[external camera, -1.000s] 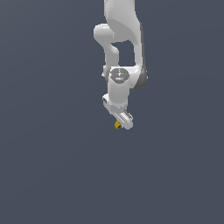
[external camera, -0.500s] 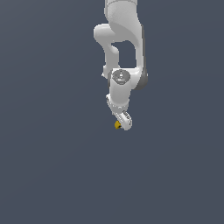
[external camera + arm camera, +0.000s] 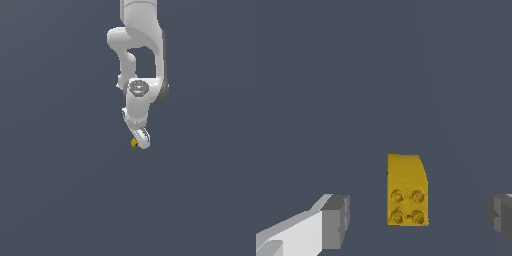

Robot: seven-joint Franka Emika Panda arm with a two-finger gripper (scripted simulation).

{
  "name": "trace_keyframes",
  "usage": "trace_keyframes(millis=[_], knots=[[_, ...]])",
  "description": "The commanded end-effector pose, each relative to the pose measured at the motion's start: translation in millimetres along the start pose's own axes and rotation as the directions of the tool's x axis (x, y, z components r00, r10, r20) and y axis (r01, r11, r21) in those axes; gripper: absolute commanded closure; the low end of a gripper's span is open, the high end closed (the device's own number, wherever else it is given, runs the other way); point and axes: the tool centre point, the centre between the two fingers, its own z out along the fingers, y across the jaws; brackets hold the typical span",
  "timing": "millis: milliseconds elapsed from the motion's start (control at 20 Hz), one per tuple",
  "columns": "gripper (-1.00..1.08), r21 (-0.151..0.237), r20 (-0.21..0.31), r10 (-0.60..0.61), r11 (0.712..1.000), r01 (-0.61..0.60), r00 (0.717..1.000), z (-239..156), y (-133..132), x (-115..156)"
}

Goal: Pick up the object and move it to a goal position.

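Yellow studded object (image 3: 407,191) low centre of wrist frame | between grey fingertips (image 3: 336,221), touching neither | gripper (image 3: 141,142) spread wide, grasping nothing | plain grey floor (image 3: 60,190)

Yellow studded brick (image 3: 407,192); four studs; slanted top.

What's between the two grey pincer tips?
The yellow brick sits between the pincer's open fingers, touching neither, as the wrist view shows.

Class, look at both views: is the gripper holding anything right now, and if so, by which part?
Nothing is held. The gripper is open, its fingers standing apart on either side of the yellow studded block without touching it.
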Motion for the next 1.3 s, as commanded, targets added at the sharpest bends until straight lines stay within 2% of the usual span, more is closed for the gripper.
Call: trace_keyframes(millis=[0, 450, 700, 750, 1250], knots=[[-0.92, 0.0, 0.0, 0.001, 1.0, -0.001, 1.0, 4, 0, 0], [-0.92, 0.0, 0.0, 0.004, 1.0, -0.004, 1.0, 42, 1, -1], [-0.92, 0.0, 0.0, 0.005, 1.0, -0.005, 1.0, 49, 1, 0], [1.08, 0.0, 0.0, 0.005, 1.0, -0.005, 1.0, 49, 1, 0], [1.08, 0.0, 0.0, 0.005, 1.0, -0.005, 1.0, 49, 0, 0]])
